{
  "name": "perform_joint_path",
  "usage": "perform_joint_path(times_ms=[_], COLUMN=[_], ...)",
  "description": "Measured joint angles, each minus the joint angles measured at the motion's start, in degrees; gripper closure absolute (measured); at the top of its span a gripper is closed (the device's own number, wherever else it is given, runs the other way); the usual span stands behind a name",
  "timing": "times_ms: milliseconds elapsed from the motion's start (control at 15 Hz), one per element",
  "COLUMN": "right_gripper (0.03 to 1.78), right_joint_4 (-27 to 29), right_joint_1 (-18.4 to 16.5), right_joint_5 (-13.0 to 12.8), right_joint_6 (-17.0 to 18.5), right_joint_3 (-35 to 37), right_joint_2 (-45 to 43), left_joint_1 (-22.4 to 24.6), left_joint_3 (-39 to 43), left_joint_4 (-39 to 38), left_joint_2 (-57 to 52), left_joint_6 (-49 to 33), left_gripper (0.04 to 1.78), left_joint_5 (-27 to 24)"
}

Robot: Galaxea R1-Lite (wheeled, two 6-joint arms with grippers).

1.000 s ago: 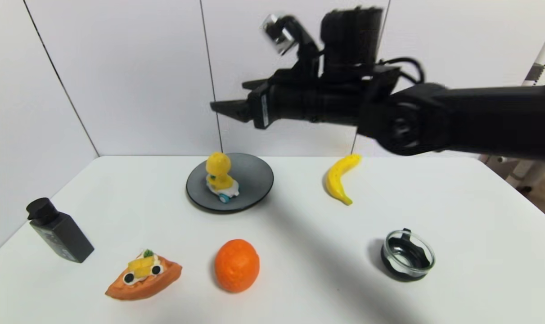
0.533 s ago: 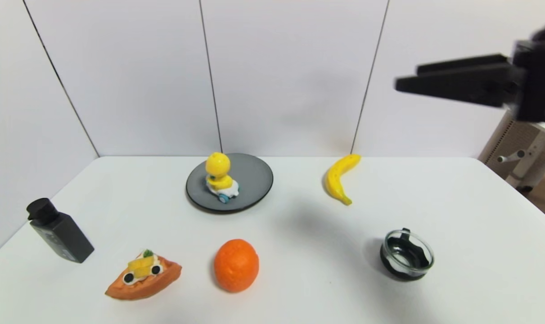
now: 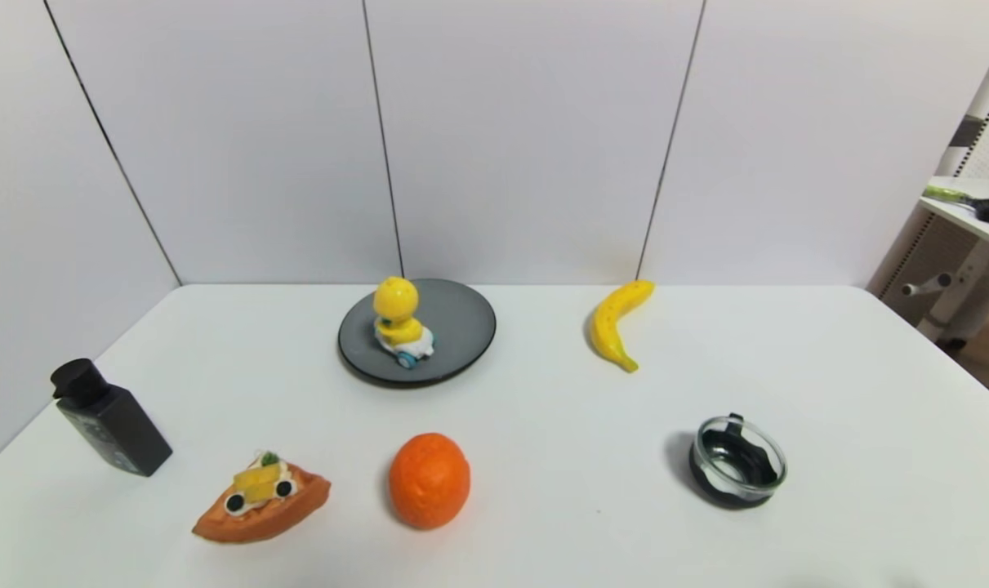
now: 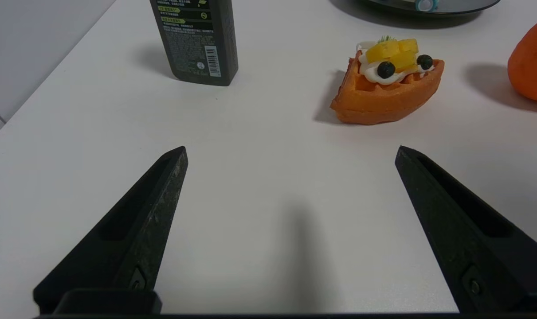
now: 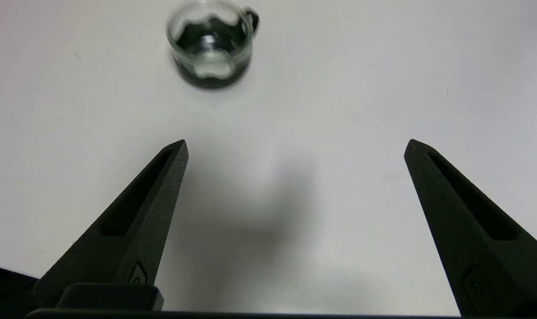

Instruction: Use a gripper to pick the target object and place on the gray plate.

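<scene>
The yellow duck toy stands upright on the gray plate at the back middle of the white table. Neither arm shows in the head view. My left gripper is open and empty, low over the front left of the table, with the plate's edge far ahead. My right gripper is open and empty over the front right of the table, short of the glass bowl.
A banana lies right of the plate. A glass bowl stands front right. An orange, a waffle slice and a black bottle sit along the front and left. These also show in the left wrist view: bottle, waffle, orange.
My right arm has pulled back from above the plate to the right and left the head view. The duck stays on the plate.
</scene>
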Motion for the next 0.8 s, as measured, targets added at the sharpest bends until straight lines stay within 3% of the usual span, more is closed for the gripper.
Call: perform_joint_path(times_ms=[133, 267, 533, 800], right_gripper=[0.12, 0.12, 0.12, 0.12], right_joint_4=[-6.56, -11.53, -14.06, -14.12], right_joint_1=[-2.15, -3.5, -4.44, -4.52], right_joint_5=[-1.15, -1.78, -3.16, -3.29], right_joint_6=[0.61, 2.77, 10.63, 10.61], right_joint_3=[11.39, 16.77, 19.27, 19.47], right_joint_2=[-8.24, -15.52, -24.11, -25.93], left_joint_1=[0.0, 0.0, 0.0, 0.0], left_joint_3=[0.0, 0.0, 0.0, 0.0], left_joint_4=[-0.02, 0.0, 0.0, 0.0], left_joint_2=[0.0, 0.0, 0.0, 0.0], left_joint_6=[-0.01, -0.01, -0.01, -0.01], left_gripper=[0.13, 0.13, 0.13, 0.13], left_joint_5=[0.0, 0.0, 0.0, -0.02])
